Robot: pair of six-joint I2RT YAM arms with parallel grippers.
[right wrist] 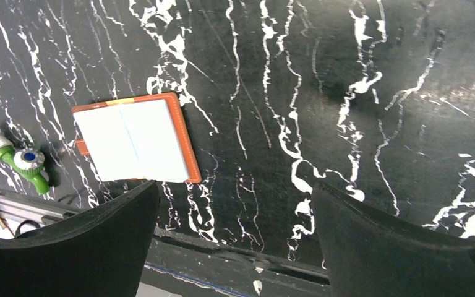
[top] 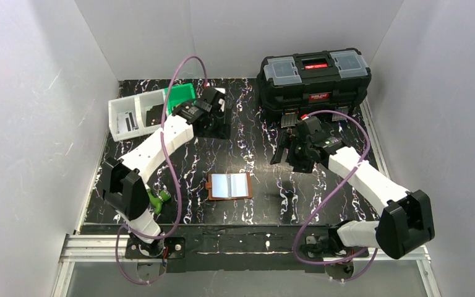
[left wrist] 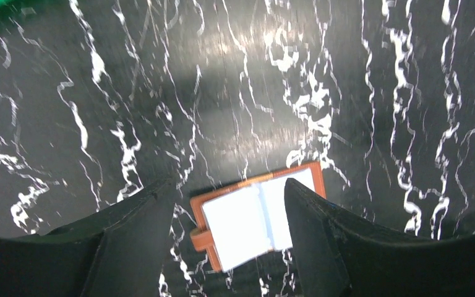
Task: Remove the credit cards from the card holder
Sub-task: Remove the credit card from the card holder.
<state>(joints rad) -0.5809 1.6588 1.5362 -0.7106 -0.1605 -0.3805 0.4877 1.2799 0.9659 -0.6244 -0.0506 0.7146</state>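
The brown card holder (top: 229, 185) lies open and flat on the black marbled table, its glossy pale pockets facing up. It also shows in the left wrist view (left wrist: 256, 213) and the right wrist view (right wrist: 133, 139). I cannot make out any credit cards apart from the pale pockets. My left gripper (top: 213, 124) is open and empty, held above the table behind the holder; in its own view (left wrist: 227, 185) the holder shows between the fingers, well below. My right gripper (top: 289, 154) is open and empty to the holder's right, also seen in its own view (right wrist: 235, 185).
A big black toolbox (top: 314, 80) stands at the back right. White bins (top: 130, 114) and a green bin (top: 179, 96) stand at the back left, with dark flat pieces inside. A green and white object (top: 159, 198) lies by the left arm's base, also in the right wrist view (right wrist: 28, 162).
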